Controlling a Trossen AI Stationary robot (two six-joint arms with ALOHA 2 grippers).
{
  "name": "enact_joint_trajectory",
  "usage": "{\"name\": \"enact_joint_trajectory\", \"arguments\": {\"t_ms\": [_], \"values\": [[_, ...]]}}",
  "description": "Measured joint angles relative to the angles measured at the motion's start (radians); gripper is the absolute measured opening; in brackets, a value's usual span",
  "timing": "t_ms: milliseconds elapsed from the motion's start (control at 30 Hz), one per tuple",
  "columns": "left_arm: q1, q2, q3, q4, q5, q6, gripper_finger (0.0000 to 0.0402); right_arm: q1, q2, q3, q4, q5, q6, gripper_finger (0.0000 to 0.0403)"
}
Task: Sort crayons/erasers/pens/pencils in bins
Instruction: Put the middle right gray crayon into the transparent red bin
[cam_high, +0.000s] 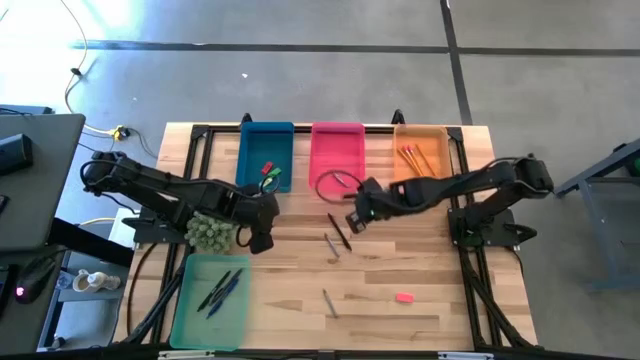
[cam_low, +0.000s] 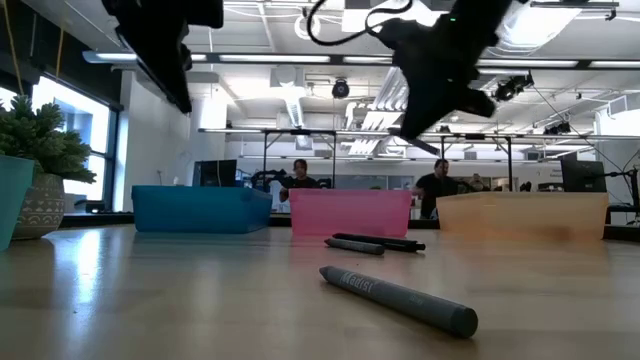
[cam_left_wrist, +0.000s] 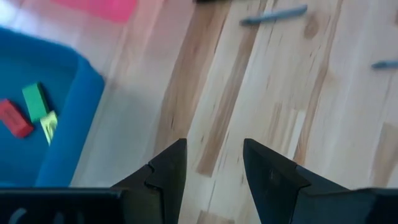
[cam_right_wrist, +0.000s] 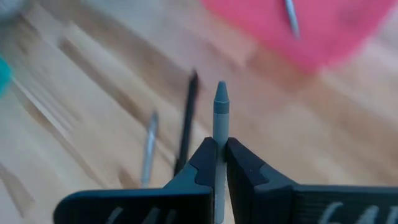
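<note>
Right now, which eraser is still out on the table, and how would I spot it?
Start from the light green bin at the table's front left and look across to the front right of the wooden table. The pink eraser lies there alone on bare wood. It is a tiny block, unlike the grey crayon to its left.

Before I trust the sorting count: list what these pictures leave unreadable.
- Bin contents, low view: the blue bin, pink bin and orange bin walls hide them.
- Green bin, low view: left edge cuts it.
- Crayon in the right gripper, right wrist view: fingers cover its lower part.
</note>
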Motion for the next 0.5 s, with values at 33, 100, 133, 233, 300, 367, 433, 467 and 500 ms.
{"name": "enact_joint_trajectory", "arguments": {"t_ms": [33,100,133,233,300,367,433,467,500], "values": [[0.009,0.000,0.000,0.016,0.000,0.014,0.0145,-0.022,0.000,0.007,0.023,0.000,-0.034,0.0000],[0.028,0.000,0.000,0.054,0.000,0.042,0.0145,-0.068,0.000,0.021,0.073,0.000,-0.103,0.0000],[0.040,0.000,0.000,0.074,0.000,0.058,0.0145,-0.092,0.000,0.025,0.100,0.000,-0.137,0.0000],[0.076,0.000,0.000,0.142,0.000,0.105,0.0145,-0.159,0.000,0.029,0.191,0.000,-0.235,0.0000],[0.100,0.000,0.000,0.192,0.000,0.137,0.0145,-0.200,0.000,0.029,0.244,0.001,-0.296,0.0000],[0.124,0.000,0.000,0.244,0.000,0.170,0.0145,-0.240,0.000,0.029,0.284,0.002,-0.359,0.0000],[0.147,0.000,0.000,0.292,0.000,0.205,0.0145,-0.276,0.000,0.029,0.315,0.026,-0.422,0.0000],[0.158,0.000,0.000,0.315,0.000,0.222,0.0145,-0.291,0.000,0.029,0.326,0.047,-0.451,0.0000],[0.168,0.000,0.000,0.336,0.000,0.240,0.0145,-0.306,0.001,0.029,0.336,0.066,-0.481,0.0000]]}}
